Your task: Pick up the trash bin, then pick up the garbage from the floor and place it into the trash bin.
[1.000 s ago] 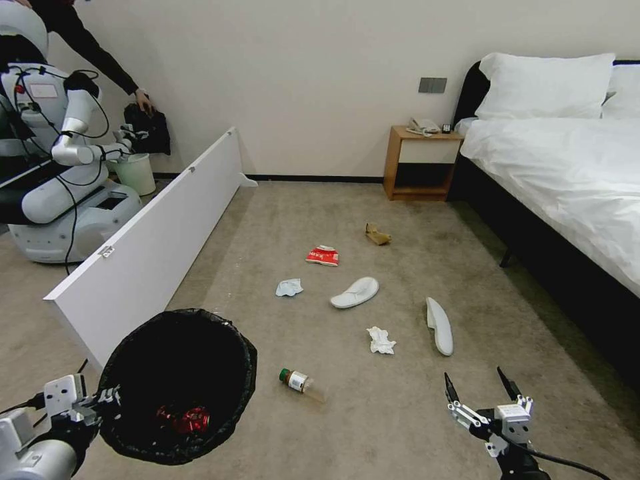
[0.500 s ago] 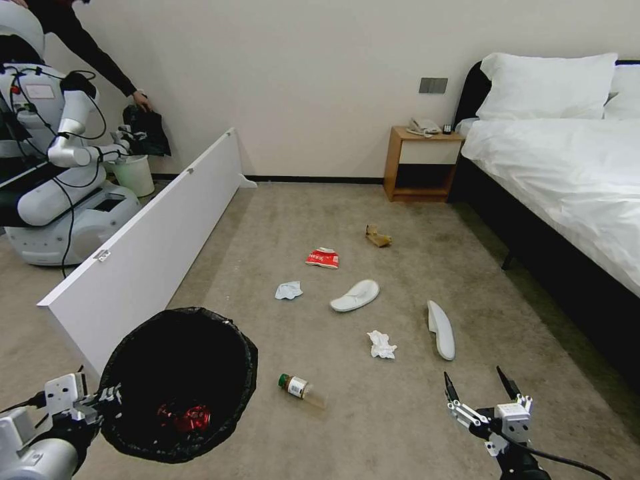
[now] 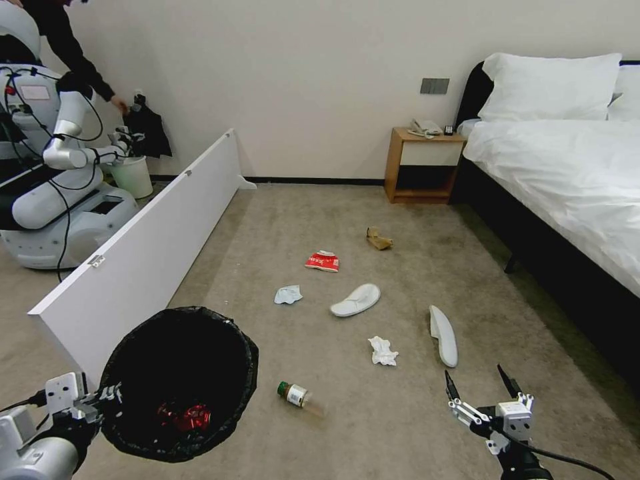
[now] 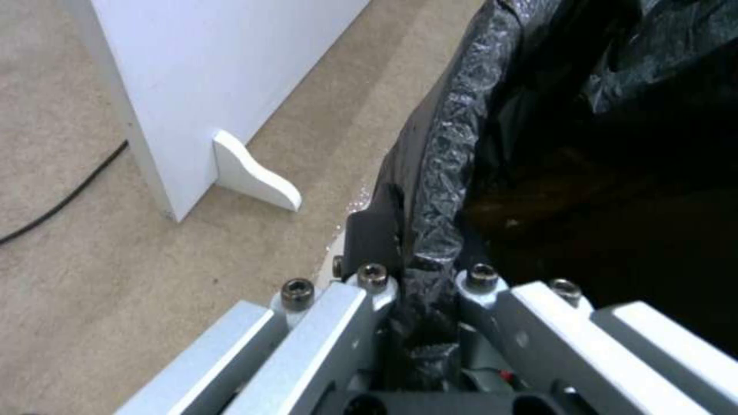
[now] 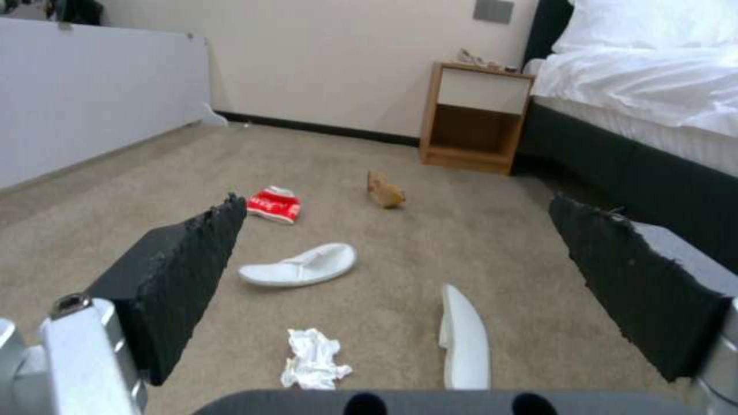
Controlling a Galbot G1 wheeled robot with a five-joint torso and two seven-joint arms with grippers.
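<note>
Head view high, facing floor (image 3: 400, 413); right wrist low, same litter.

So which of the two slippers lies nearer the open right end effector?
The slipper tipped on its edge, just ahead of the right end effector; the other slipper lies flat, farther off.

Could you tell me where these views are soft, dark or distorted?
Head view: even light, green-capped bottle slightly smeared. Left wrist view: trash bin interior nearly black, close-up left gripper soft. Right wrist view: right gripper's fingers blurred up close.
</note>
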